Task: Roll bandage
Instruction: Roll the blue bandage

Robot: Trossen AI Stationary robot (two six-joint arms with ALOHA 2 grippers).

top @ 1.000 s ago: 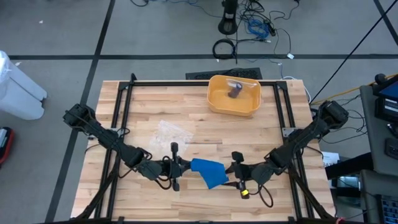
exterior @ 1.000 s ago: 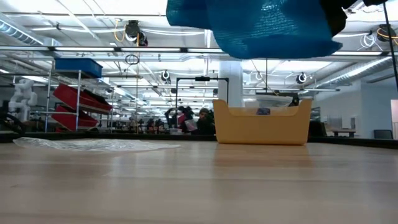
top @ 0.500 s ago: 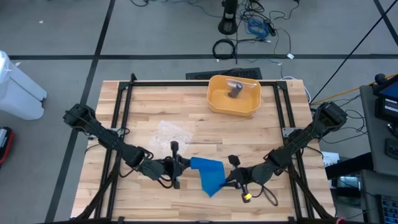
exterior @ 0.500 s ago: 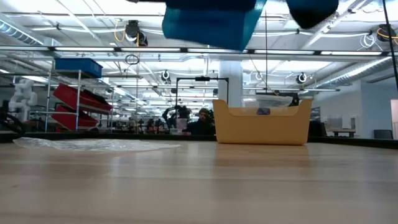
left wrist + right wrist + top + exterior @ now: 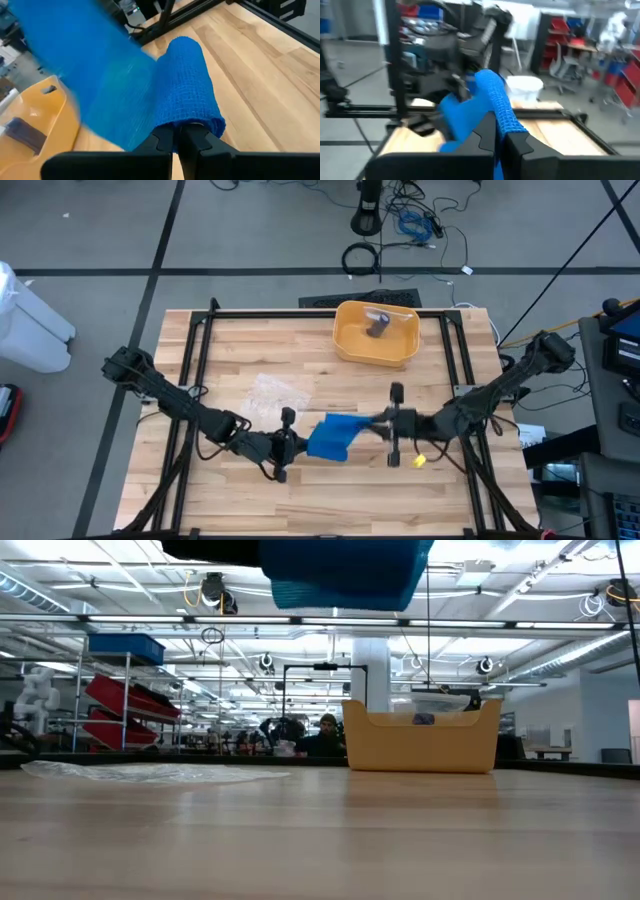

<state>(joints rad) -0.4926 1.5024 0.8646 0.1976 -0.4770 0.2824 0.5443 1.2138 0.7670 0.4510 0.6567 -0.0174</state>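
Bandage cut off above low view.

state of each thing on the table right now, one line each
blue bandage: off the table, gripped at both ends
left claw: shut on the bandage's left end
right claw: shut on its right end
yellow bin: upright at the back, a dark item inside
clear plastic wrapper: lying flat, untouched

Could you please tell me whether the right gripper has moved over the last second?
Yes. The right gripper, shut on the blue bandage, has swung away from the table's near edge, toward the yellow bin.
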